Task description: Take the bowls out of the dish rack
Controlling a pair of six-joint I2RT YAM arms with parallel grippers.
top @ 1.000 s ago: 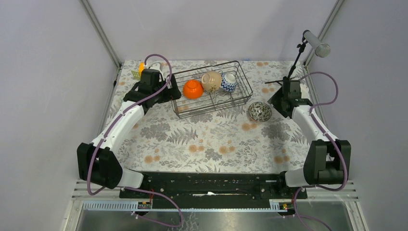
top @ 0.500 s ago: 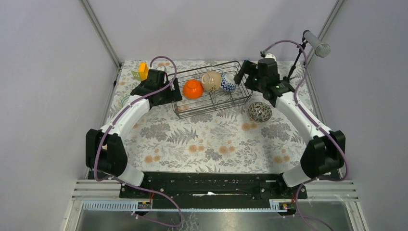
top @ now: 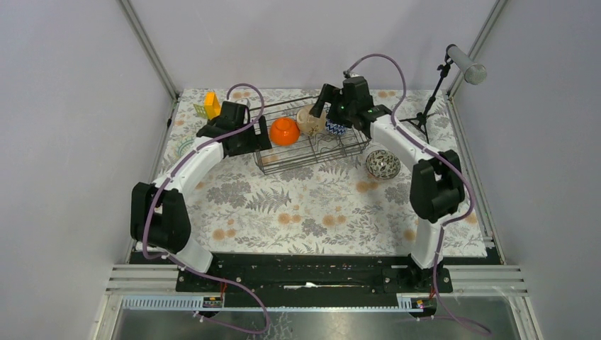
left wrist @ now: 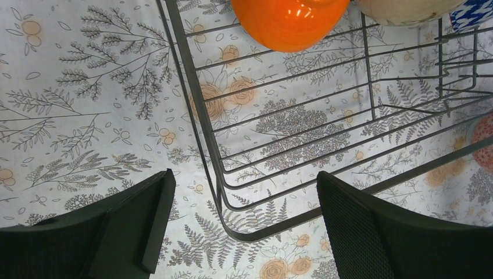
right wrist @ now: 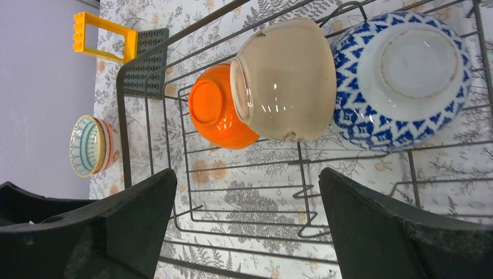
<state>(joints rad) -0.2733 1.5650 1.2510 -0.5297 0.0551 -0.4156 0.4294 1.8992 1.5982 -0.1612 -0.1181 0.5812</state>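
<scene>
Orange bowl (top: 284, 131), beige bowl (top: 310, 120) and blue-white bowl (right wrist: 401, 81) lean on edge in the dish rack (top: 298, 152), upper centre of the top view. Right gripper (right wrist: 245, 197) hangs above them, jaws wide and empty, presumably to straddle one; left gripper (left wrist: 244, 192), equally spread, faces the rack's corner

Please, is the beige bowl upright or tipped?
Tipped: the beige bowl lies on its side in the rack, between orange bowl and blue bowl.

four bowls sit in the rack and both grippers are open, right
Three, not four: the right wrist view shows only the orange bowl, beige bowl and blue-white zigzag bowl in the dish rack. The left gripper and right gripper are open.
</scene>
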